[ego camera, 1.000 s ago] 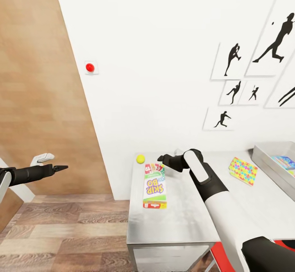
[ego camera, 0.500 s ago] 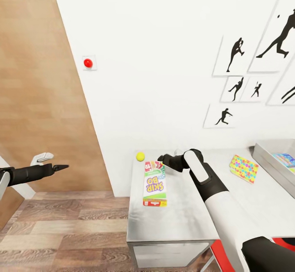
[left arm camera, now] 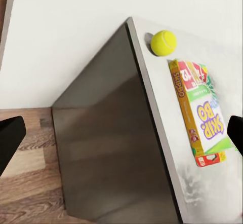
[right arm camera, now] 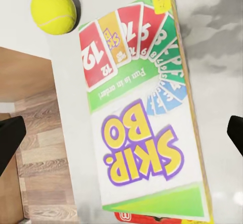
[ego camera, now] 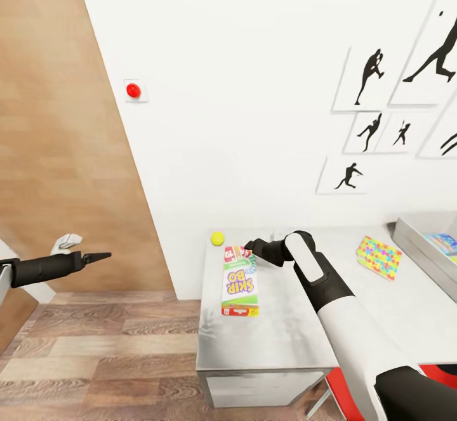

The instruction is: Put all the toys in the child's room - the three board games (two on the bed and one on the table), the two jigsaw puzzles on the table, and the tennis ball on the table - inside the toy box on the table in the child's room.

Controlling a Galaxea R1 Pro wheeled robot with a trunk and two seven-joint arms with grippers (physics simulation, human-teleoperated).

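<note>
Between the earlier frames and now, the head camera tilts slightly, so wall pictures (ego camera: 381, 78) and the red wall button (ego camera: 133, 90) sit higher in view, while both arms keep nearly the same poses. Right gripper (ego camera: 249, 245) hovers just above the far end of the SKIP BO board game (ego camera: 240, 281), beside the tennis ball (ego camera: 218, 238); its fingers stand wide apart, the dark tips lying at opposite edges of the right wrist view with the box between them and untouched. SKIP BO board game lies flat near the left end of the table (ego camera: 279, 338), lengthwise toward the wall. Tennis ball rests at the table's far left corner, just beyond the box and apart from it. One jigsaw puzzle (ego camera: 379, 257) lies tilted on the table farther right, near the toy box (ego camera: 409, 240), which holds a colourful flat item whose kind cannot be told. Left gripper (ego camera: 101, 257) is extended over the wood-plank floor (ego camera: 101, 351), well left of the table; its fingertips are spread, seen at both edges of the left wrist view, holding nothing. A red chair (ego camera: 343, 389) edge shows below the table.
</note>
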